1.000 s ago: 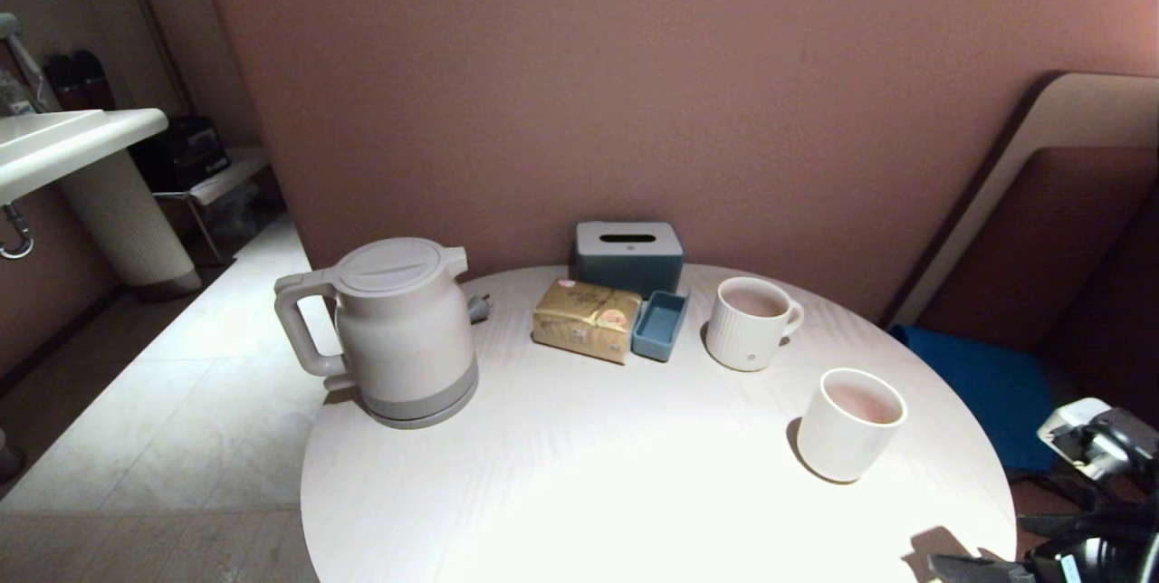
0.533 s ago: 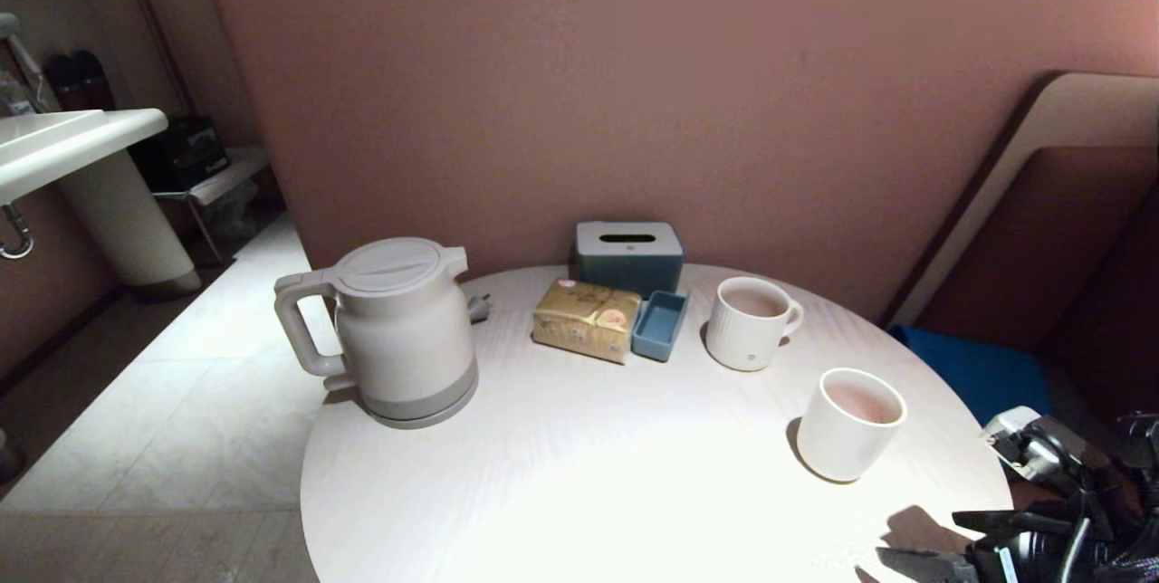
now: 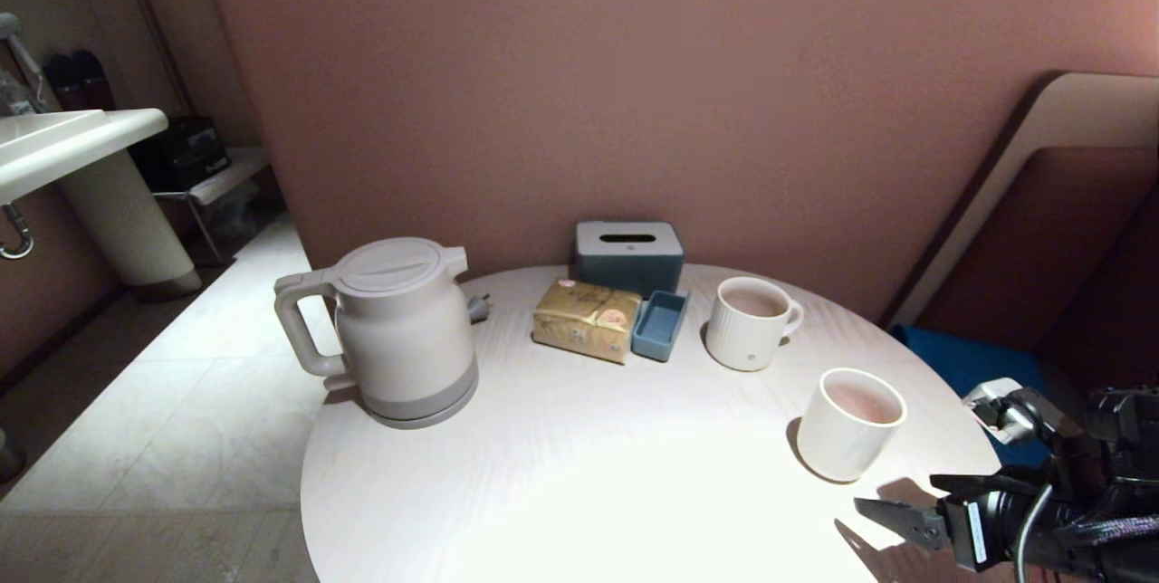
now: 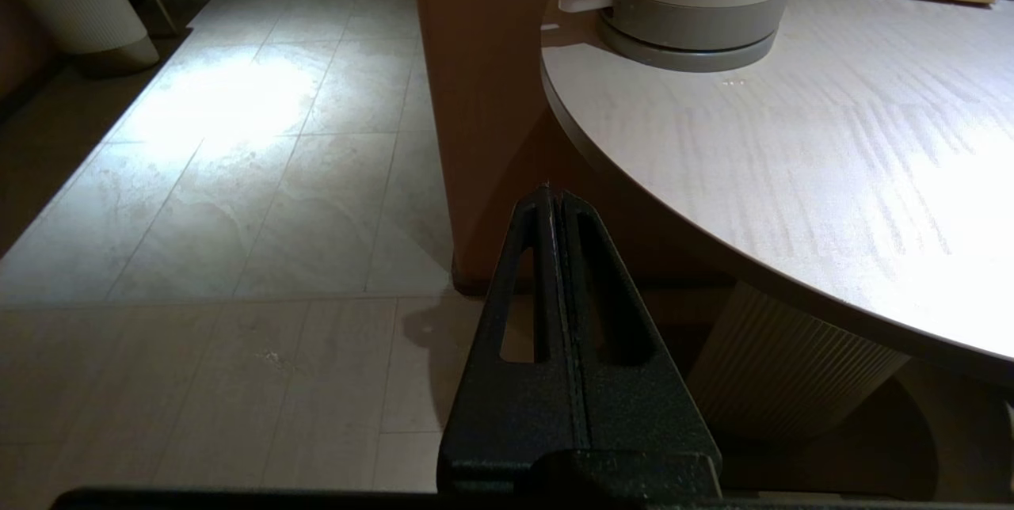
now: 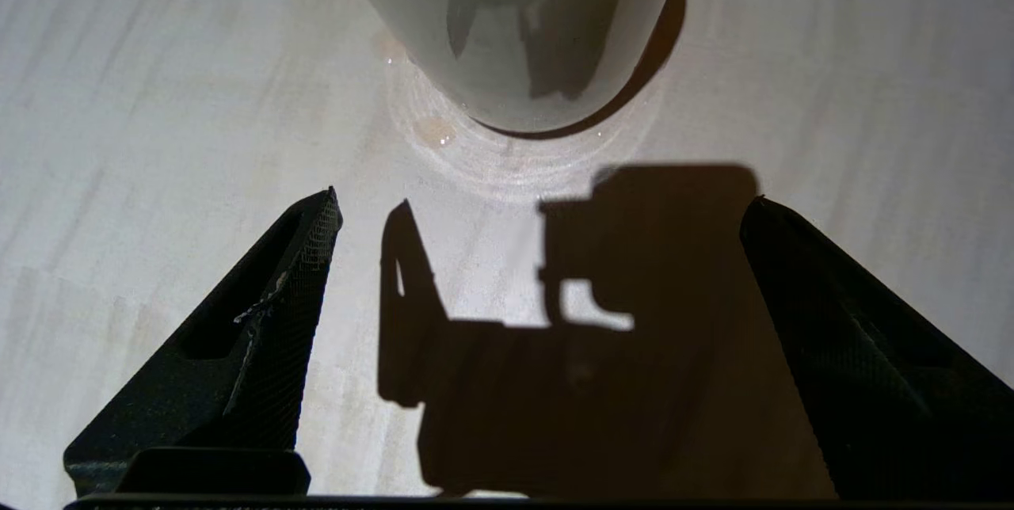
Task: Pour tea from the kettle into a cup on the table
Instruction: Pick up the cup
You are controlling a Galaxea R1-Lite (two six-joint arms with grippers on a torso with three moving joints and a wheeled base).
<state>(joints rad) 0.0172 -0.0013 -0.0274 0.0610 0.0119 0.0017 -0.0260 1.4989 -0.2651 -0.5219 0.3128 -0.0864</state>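
Our right end effector [image 3: 914, 501], fingers apart, nears the tea-filled small smooth white cup [image 3: 849, 425]; the large white plastic kettle [image 3: 398, 329] stands ungrasped.

- Dusty-pink wall [image 3: 634, 85] straight ahead, plain and unbroken.
- Pale stone-tile floor [image 3: 163, 402] to the left, lit in a bright patch.
- White basin [image 3: 63, 144] on a ribbed pedestal [image 3: 127, 221] at far left.
- Dark doorway corner behind it, contents too dim to tell.
- Rounded boards [image 3: 1068, 194] leaning against the wall at right.
- Blue seat [image 3: 960, 366] below them.
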